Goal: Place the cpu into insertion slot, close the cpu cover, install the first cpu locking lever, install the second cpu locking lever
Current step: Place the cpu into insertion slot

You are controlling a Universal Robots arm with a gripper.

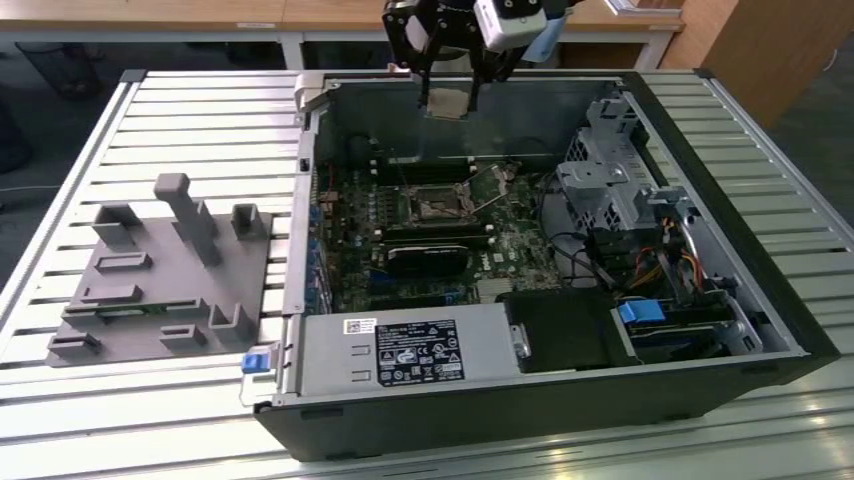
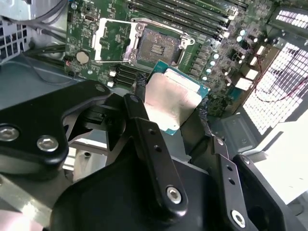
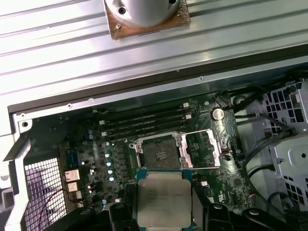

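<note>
My gripper (image 1: 449,92) hangs above the back of the open computer case, shut on the cpu (image 1: 447,101), a flat square chip with a silvery top. In both wrist views the cpu (image 2: 171,98) (image 3: 163,196) sits between the black fingers (image 2: 139,113), held by two opposite edges. Below it on the green board lies the insertion slot (image 1: 434,207) (image 2: 156,48) (image 3: 159,153), a dark square socket that stands bare. The cpu cover (image 2: 109,41) (image 3: 204,147), a silver frame, is swung open beside the slot.
The black case (image 1: 747,290) lies open on a slatted metal table (image 1: 200,120). Inside are a graphics card (image 1: 427,258), a power supply (image 1: 400,352), a drive cage with cables (image 1: 621,195) and memory slots (image 3: 144,120). A grey fixture (image 1: 160,270) stands at the exterior view's left.
</note>
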